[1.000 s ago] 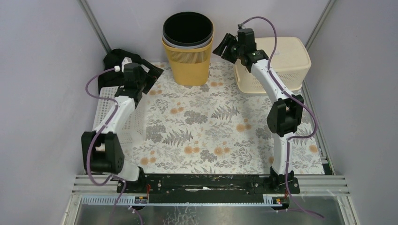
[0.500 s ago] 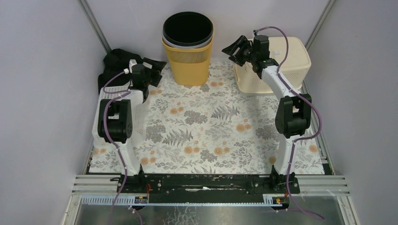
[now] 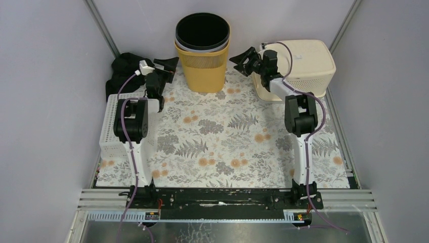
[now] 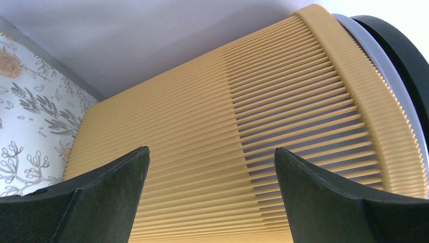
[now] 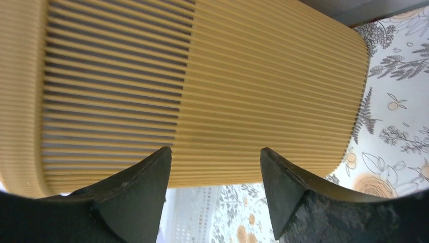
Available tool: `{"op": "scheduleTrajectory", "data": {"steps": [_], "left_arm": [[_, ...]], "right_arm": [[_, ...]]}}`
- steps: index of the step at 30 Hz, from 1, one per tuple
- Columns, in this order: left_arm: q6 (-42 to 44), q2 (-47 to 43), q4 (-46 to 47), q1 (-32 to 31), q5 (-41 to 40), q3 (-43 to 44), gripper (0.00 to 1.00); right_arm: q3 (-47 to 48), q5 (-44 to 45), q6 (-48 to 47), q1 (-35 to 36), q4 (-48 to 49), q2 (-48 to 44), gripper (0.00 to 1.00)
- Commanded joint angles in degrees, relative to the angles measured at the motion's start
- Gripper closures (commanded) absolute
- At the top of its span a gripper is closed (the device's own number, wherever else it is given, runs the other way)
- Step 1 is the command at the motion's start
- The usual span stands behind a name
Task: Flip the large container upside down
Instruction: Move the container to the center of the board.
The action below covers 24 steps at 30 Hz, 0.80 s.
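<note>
The large container is a yellow ribbed bin (image 3: 203, 66) with a grey and black rim, standing upright at the back of the table, mouth up. My left gripper (image 3: 169, 64) is open just left of it, fingers pointing at its side. In the left wrist view the bin's wall (image 4: 227, 126) fills the frame between my spread fingers. My right gripper (image 3: 239, 55) is open just right of the bin. The right wrist view shows the bin's ribbed side (image 5: 202, 86) close ahead. Neither gripper touches the bin.
A cream basket (image 3: 303, 66) lies upside down at the back right, under my right arm. A white perforated basket (image 3: 114, 126) lies at the left edge, with a black cloth (image 3: 121, 68) behind it. The floral mat (image 3: 227, 136) covers the table.
Both arms have folded down and swung inward. The left gripper moved back toward the bin; the right gripper dropped lower toward the bin's right side. The bin has not moved.
</note>
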Motion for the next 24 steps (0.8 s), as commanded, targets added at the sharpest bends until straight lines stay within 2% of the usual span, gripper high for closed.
{"op": "scheduleTrajectory", "data": {"steps": [1,10,24], "left_arm": [[-0.3,3.0,10.9,0.4,0.5,2.6,0.0],[3.3,2.8,9.5,-1.1,5.5,2.7,0.0],[5.1,-3.6,13.4,-7.1,9.5,-6.5,0.0]], "right_arm": [[4.4,-1.3,3.2,0.5,5.9,1.7,0.28],[7.8,-2.2,2.5,4.8,6.0,5.0,0.28],[-6.3,-1.8,-1.5,8.2,8.2,-4.2,0.29]]}}
